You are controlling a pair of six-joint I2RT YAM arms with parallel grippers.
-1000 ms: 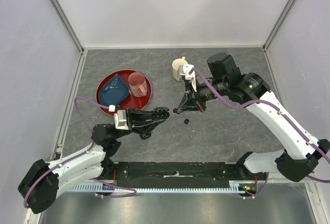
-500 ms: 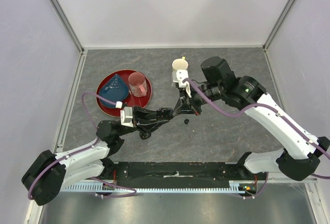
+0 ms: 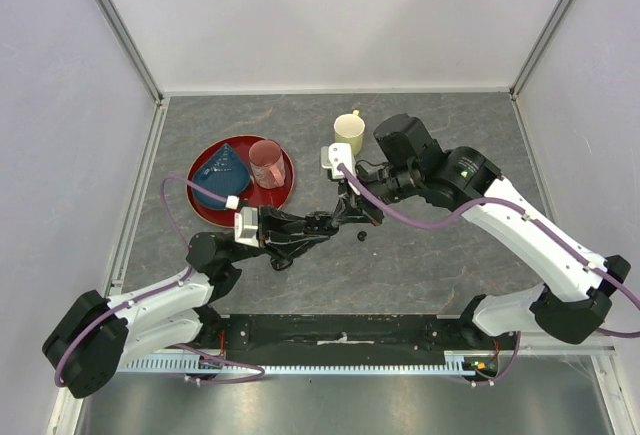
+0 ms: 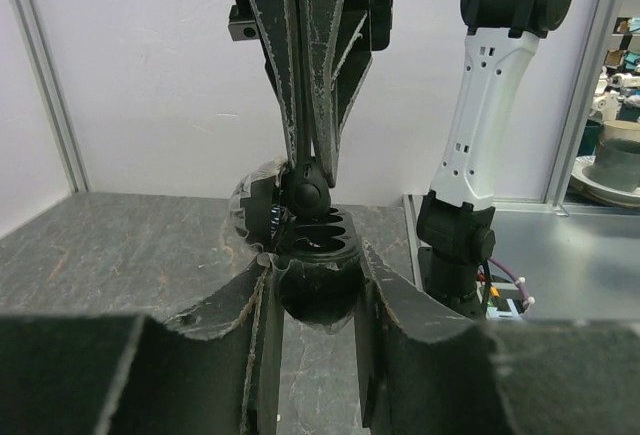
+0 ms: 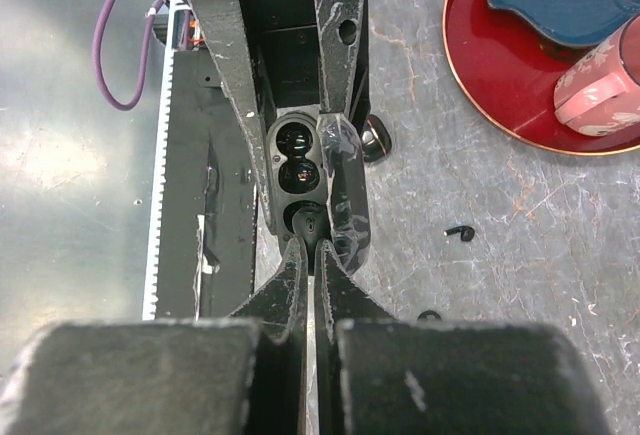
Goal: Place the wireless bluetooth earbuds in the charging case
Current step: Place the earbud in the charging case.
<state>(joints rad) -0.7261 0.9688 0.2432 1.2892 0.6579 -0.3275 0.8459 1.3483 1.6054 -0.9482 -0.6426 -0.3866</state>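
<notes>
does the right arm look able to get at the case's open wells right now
Likely yes. The left gripper holds the charging case open, its wells facing the right gripper, which pinches an earbud right at the near well, with nothing between.

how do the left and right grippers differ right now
The left gripper clamps the open charging case, jaws wide around it; the right gripper pinches a tiny earbud, jaws nearly together. The left gripper lies level; the right gripper points down from above, over the case. Both are black and shut on something.
</notes>
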